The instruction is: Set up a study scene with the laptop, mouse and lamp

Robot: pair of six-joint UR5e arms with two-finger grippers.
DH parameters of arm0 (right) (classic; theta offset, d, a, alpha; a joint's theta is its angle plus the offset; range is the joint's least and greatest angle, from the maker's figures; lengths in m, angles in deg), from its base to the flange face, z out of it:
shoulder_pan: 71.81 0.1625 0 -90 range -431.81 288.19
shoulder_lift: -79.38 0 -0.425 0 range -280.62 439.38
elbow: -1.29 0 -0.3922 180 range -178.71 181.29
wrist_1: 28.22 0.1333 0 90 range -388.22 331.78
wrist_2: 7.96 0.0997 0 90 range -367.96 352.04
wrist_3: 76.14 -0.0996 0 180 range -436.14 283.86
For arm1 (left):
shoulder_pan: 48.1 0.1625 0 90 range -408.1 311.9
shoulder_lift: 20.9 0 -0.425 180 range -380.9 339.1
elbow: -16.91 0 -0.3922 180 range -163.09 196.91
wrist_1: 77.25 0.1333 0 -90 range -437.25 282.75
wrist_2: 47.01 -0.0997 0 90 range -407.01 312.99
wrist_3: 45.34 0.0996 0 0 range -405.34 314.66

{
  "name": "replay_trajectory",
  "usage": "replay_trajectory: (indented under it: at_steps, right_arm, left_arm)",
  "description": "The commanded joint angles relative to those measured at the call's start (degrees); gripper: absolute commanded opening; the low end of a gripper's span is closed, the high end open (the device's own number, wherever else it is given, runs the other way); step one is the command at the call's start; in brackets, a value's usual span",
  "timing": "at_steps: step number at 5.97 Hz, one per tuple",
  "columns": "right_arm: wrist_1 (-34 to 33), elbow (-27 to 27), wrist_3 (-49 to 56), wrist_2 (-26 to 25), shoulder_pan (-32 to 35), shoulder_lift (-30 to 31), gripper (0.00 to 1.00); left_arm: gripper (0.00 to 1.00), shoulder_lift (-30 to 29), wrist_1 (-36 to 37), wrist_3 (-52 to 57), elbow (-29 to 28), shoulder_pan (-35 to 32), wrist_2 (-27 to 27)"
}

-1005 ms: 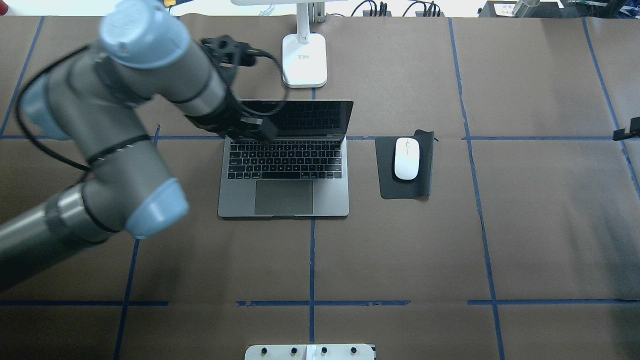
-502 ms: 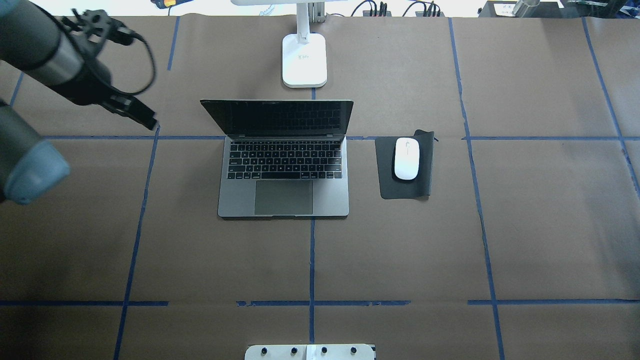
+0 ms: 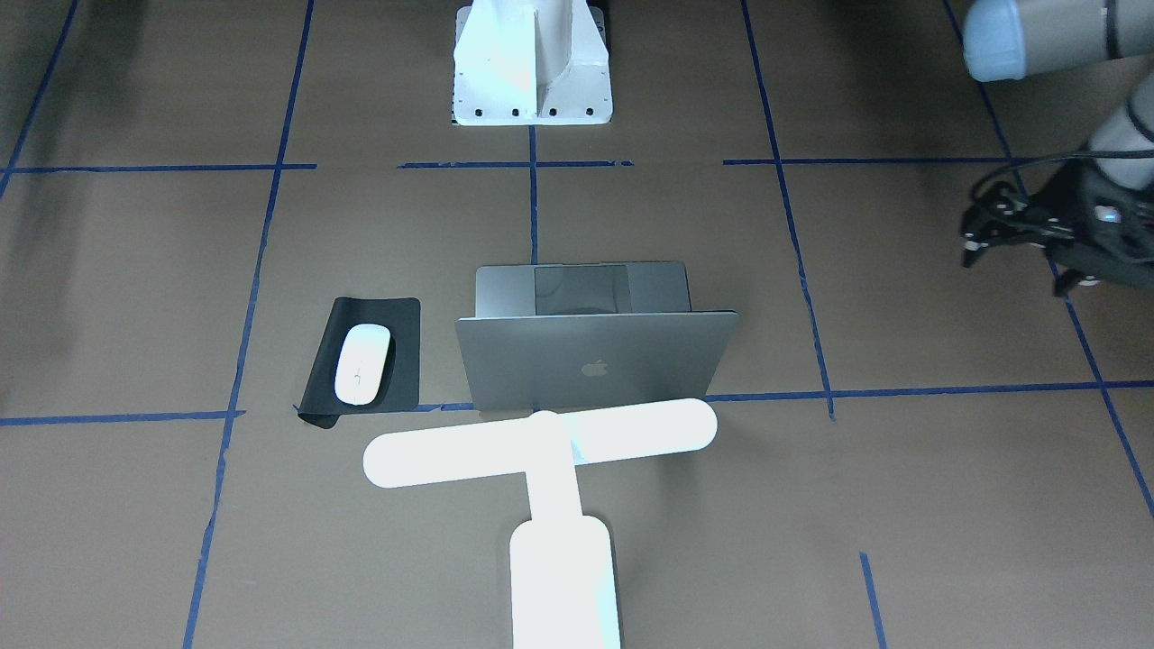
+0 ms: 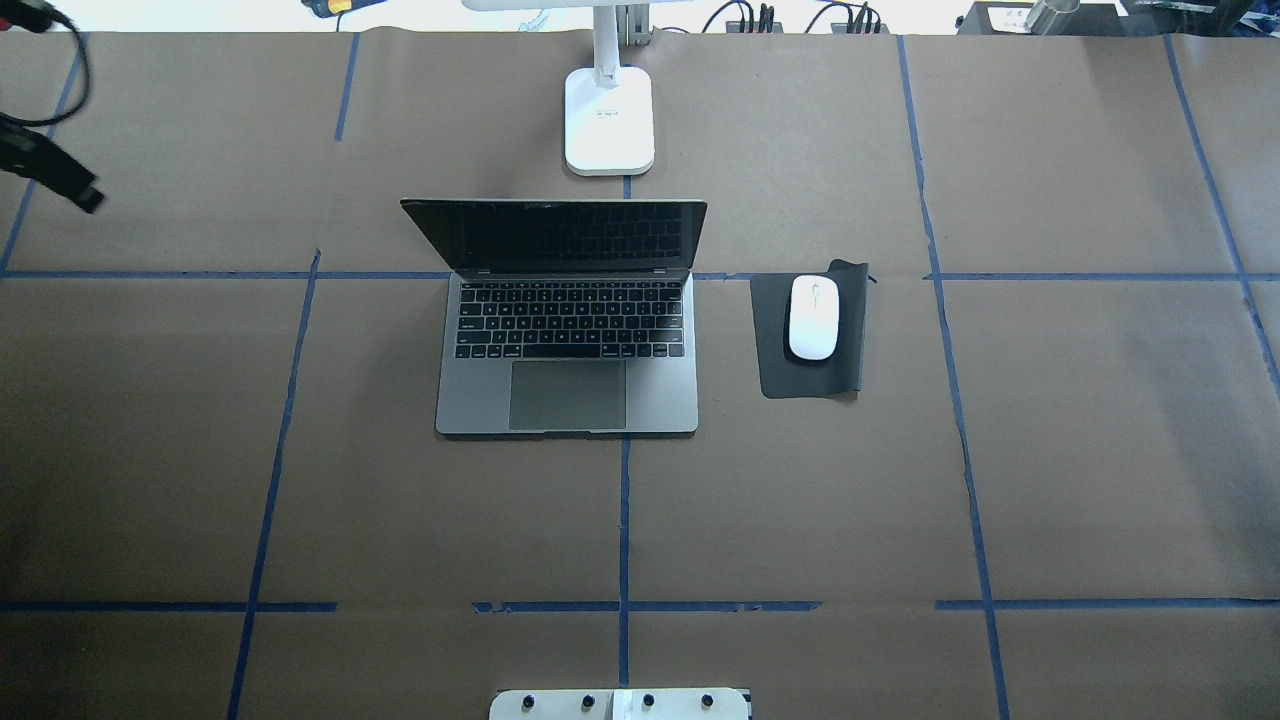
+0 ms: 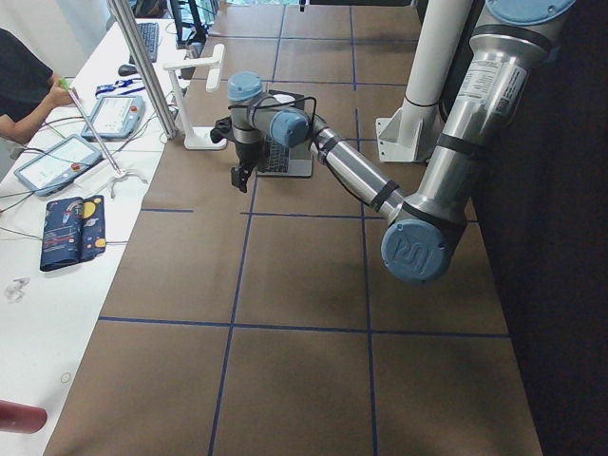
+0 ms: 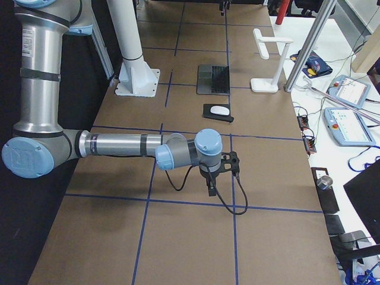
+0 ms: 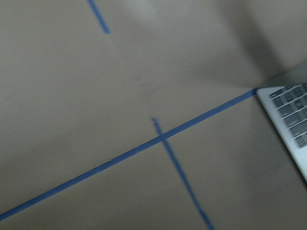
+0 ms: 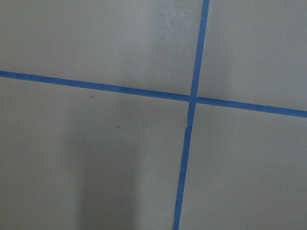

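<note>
The open laptop [image 4: 567,340] sits mid-table. The white mouse [image 4: 813,317] lies on a black mat [image 4: 852,350] just to its right, and the lamp [image 3: 541,442] stands beyond its lid. Only the front-facing view shows the lid's logo. Brown paper with blue tape lines covers the table [image 4: 1000,450]. The left gripper [image 4: 62,178] is cut off at the overhead view's edge. The right gripper [image 6: 210,189] shows only from the side. Both stand wide open.

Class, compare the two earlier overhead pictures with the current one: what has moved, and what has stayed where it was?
The left arm swung away from above the laptop screen's left end toward the overhead view's left. Only its claw still shows there, at the left edge. Nothing was visibly grasped or released. The laptop, the mouse on its black mat and the lamp stayed put.
</note>
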State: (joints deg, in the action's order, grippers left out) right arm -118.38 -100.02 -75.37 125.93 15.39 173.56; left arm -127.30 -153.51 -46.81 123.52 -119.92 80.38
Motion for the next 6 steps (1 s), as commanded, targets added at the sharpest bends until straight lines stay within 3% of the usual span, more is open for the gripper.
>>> replay_trajectory:
  at_steps: [1,3,6]
  right_arm:
    - [-13.70,-3.02,4.85,-1.00,1.13,-4.43,1.00]
    - [-13.81,-1.88,4.85,-2.05,0.16,-4.71,1.00]
    - [-13.47,-0.73,4.85,-1.17,0.25,-3.83,1.00]
  left_arm:
    - [1.00,4.60,1.56,15.52,-8.30,-11.69,5.37]
    - [1.00,11.79,1.65,17.90,-12.74,-19.37,8.32]
    - [1.00,20.87,1.12,8.03,-6.79,-20.46,10.25]
